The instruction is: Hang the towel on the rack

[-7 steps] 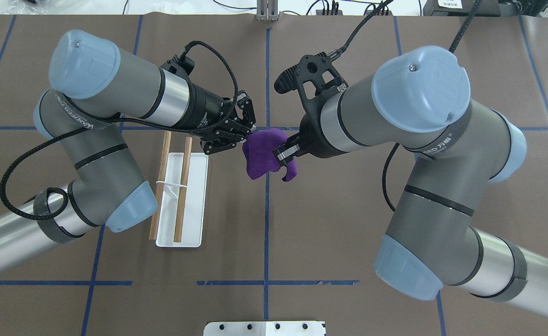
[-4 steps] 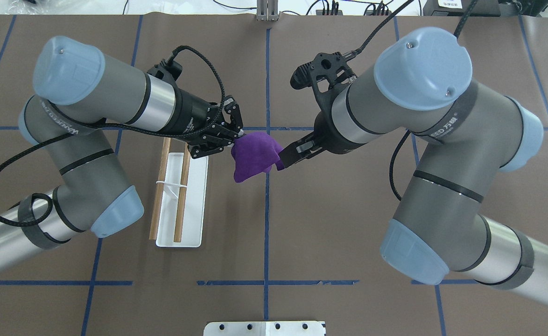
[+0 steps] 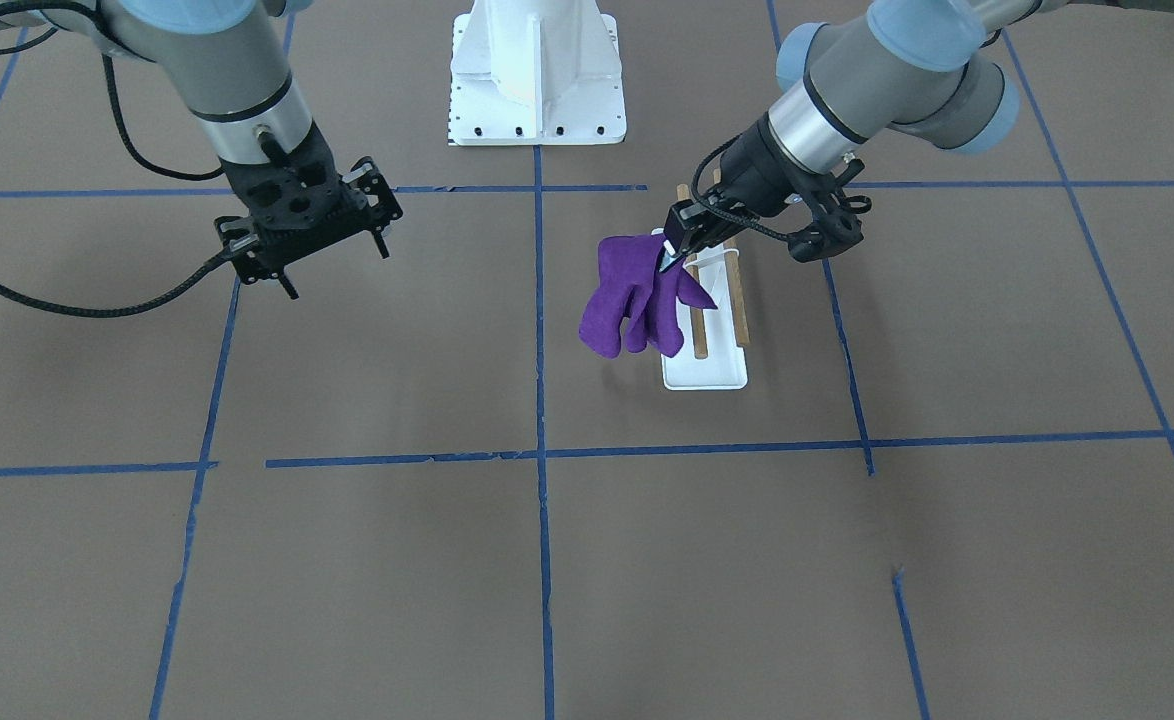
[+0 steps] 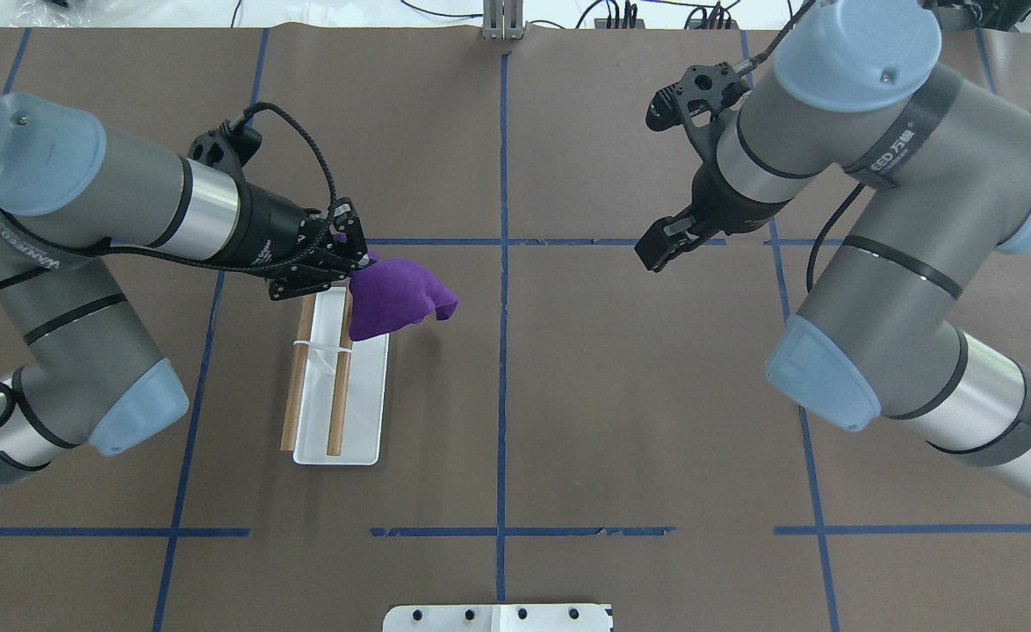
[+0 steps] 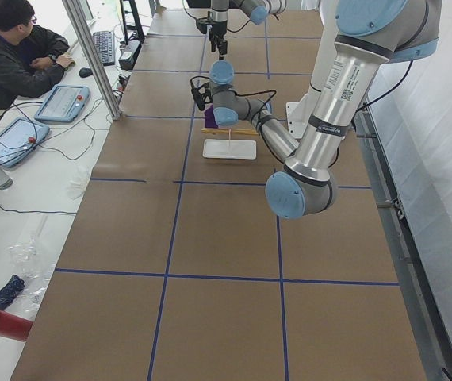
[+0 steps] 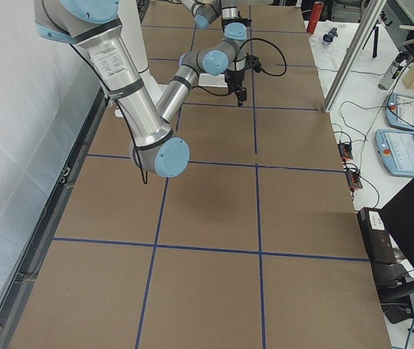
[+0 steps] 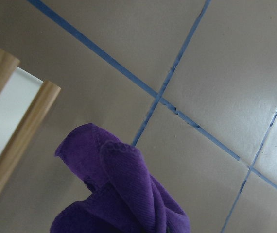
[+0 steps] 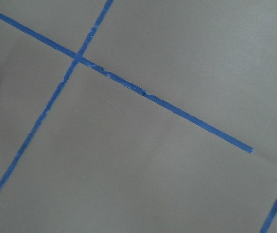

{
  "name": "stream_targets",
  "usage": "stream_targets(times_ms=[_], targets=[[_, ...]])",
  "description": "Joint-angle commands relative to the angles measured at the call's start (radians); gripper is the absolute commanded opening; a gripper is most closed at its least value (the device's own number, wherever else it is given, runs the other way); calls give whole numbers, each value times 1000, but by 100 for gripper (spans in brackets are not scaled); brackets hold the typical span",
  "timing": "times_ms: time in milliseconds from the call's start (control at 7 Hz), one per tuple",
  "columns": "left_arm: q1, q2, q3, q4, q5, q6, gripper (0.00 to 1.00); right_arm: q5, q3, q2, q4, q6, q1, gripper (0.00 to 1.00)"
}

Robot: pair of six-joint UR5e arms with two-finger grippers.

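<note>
Leftward goes the towel [image 4: 397, 298] since the earlier frame. The left end effector [image 4: 350, 263], clenched on one edge, now holds it over the upper end of the rack [image 4: 366, 412], left of centre in the overhead view. Bunched cloth hangs off the rack's right side, above the tabletop [image 4: 568, 395]; whether towel and rack touch I cannot tell. The right end effector [image 4: 653, 253] has released it and sits empty, well away at upper right.

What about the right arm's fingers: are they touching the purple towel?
Apart. The overhead view shows wide bare table between the right arm's fingers and the towel.
</note>
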Motion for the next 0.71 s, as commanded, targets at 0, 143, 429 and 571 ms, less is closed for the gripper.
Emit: stream_targets(times_ms=[0, 143, 429, 571], targets=[[-18, 106, -2, 0, 2, 165, 0, 25, -28, -64, -2, -149, 72, 100], [-25, 155, -2, -1, 2, 254, 0, 27, -29, -93, -4, -216, 102, 100], [-26, 186, 1, -3, 2, 319, 0, 27, -29, -109, -4, -249, 122, 100], [-28, 187, 1, -3, 3, 319, 0, 27, -29, -109, -4, -249, 122, 100]])
